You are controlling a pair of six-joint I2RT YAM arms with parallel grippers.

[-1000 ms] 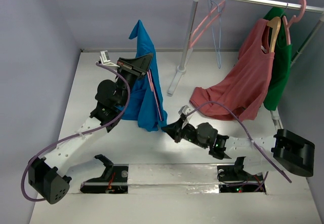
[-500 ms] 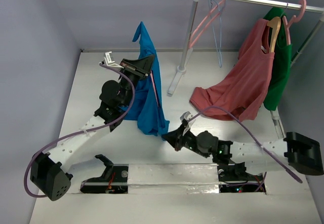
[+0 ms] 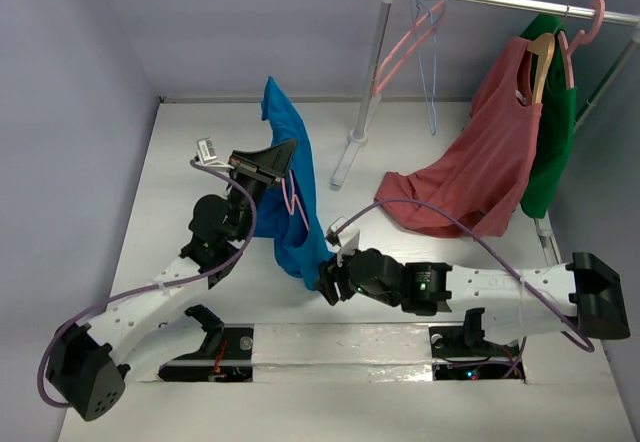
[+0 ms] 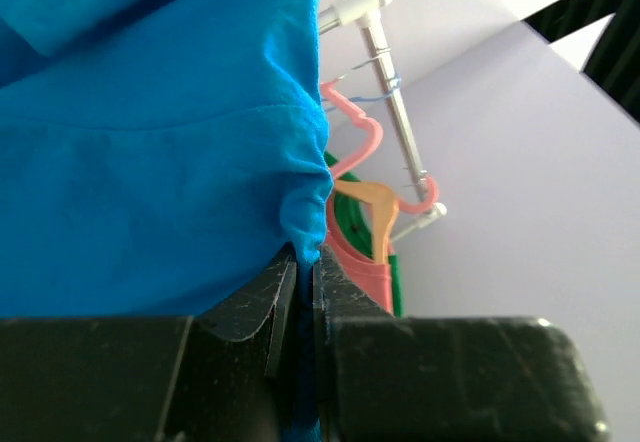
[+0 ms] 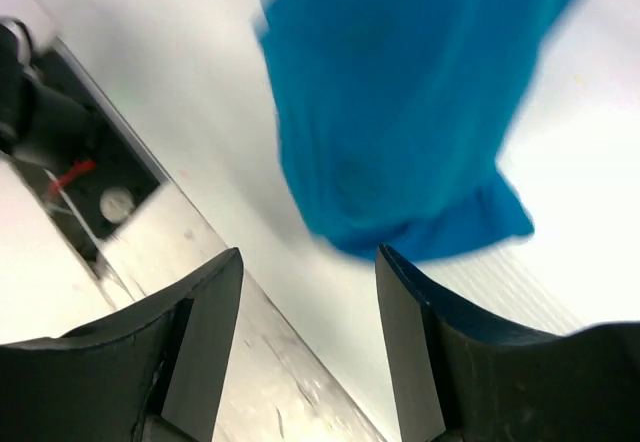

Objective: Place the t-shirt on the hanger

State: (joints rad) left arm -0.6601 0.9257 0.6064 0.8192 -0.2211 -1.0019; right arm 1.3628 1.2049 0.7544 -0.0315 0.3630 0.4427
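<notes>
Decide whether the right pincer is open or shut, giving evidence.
Open: the right wrist view shows the right pincer with fingers apart, nothing between them; the t-shirt hangs just beyond.

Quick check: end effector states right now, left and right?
Left end effector: closed, pinching the t-shirt.
Right end effector: open, holding nothing; the t-shirt hangs just ahead of it.

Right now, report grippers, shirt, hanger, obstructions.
Left gripper shut on shirt, held up. Right gripper open, empty, at its hem. Hanger against shirt. No obstruction seen.
</notes>
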